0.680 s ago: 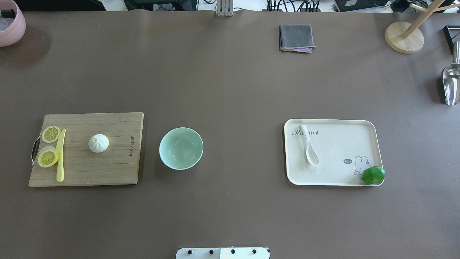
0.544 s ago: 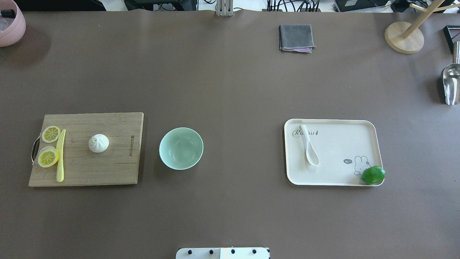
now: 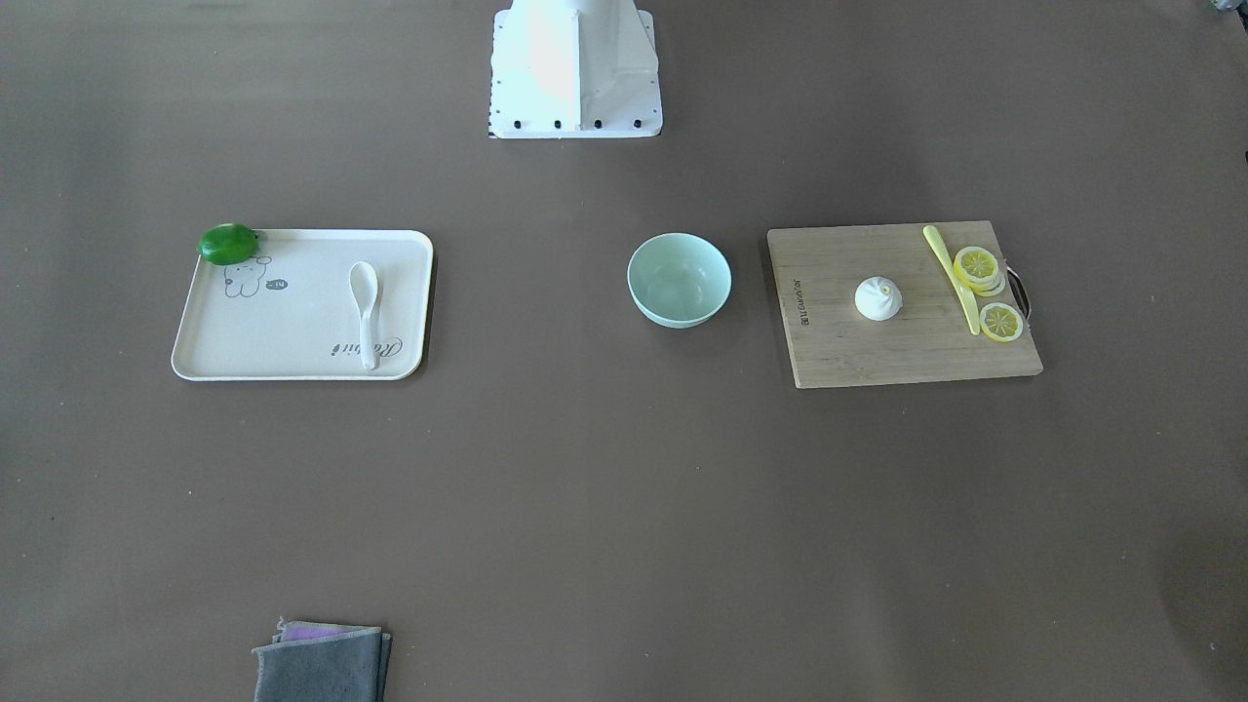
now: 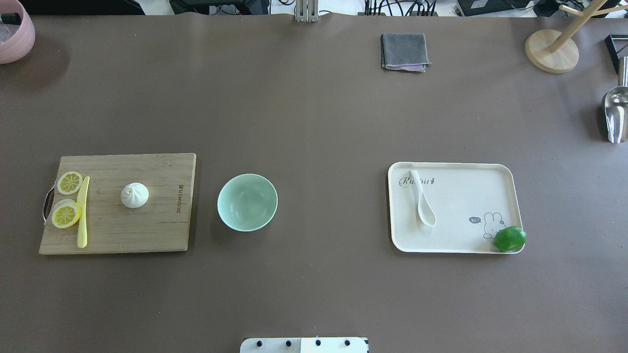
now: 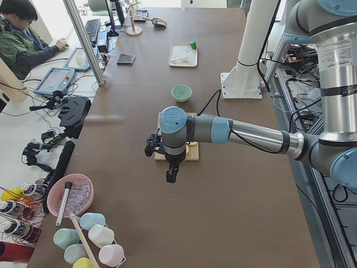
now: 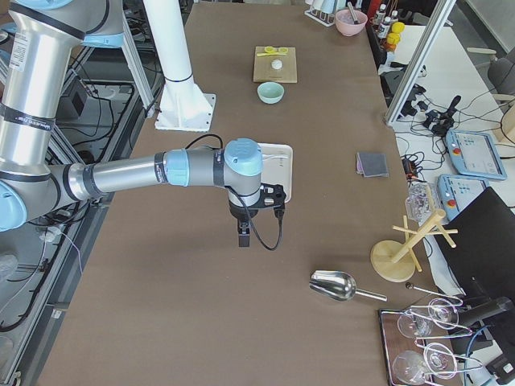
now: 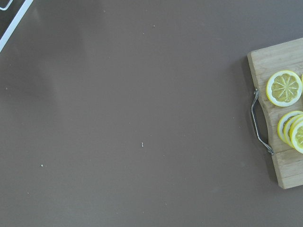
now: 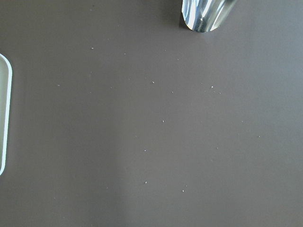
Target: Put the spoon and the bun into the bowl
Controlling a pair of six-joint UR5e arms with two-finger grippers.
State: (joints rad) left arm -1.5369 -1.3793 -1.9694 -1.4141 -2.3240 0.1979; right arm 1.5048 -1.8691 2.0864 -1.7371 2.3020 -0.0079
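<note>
Seen only side-on, your left tool [image 5: 171,176] and right tool [image 6: 243,240] hide their jaws: spread or pressed, you cannot tell. Spoon [image 4: 423,198] on tray [image 4: 466,206], bun [image 4: 134,195] on board [image 4: 147,230], bowl [image 4: 247,202] between, on brown surface [image 4: 314,122].

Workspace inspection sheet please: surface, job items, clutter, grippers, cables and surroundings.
Surface: brown table mat, a few light specks.
Job's things: spoon lying on the cream tray; bun on the wooden cutting board; mint bowl empty, between board and tray.
Clutter: lemon slices and yellow knife on the board; lime at the tray's corner; grey cloth, metal scoop, wooden stand and pink bowl near the edges.
Grippers: left gripper and right gripper hang above bare mat; open or shut cannot be told.
Cables: black cable looped at the right wrist.
Surroundings: operator seated at a desk beside the table.
</note>
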